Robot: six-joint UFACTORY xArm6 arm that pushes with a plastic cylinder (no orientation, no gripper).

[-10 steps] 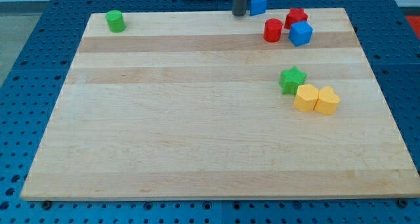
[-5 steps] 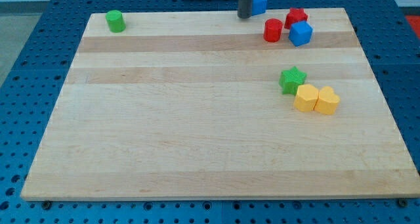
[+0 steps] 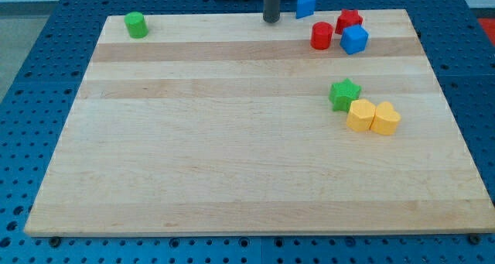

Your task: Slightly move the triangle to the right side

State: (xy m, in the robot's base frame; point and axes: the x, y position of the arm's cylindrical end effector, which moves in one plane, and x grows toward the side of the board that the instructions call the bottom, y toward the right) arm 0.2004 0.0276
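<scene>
A blue triangle (image 3: pixel 305 5) sits at the top edge of the wooden board (image 3: pixel 232 156), right of centre. My tip (image 3: pixel 271 20) stands to the left of the triangle, a clear gap apart from it, near the board's top edge. The rod rises out of the view's top.
A red cylinder (image 3: pixel 322 36), a red block (image 3: pixel 349 20) and a blue cube (image 3: pixel 355 39) cluster just right and below the triangle. A green star (image 3: pixel 344 94) and two yellow blocks (image 3: pixel 373 117) lie lower right. A green cylinder (image 3: pixel 137 24) is at the top left.
My tip first moved right up against the blue triangle, then drew back to the left, leaving a gap. The triangle sits about where it was.
</scene>
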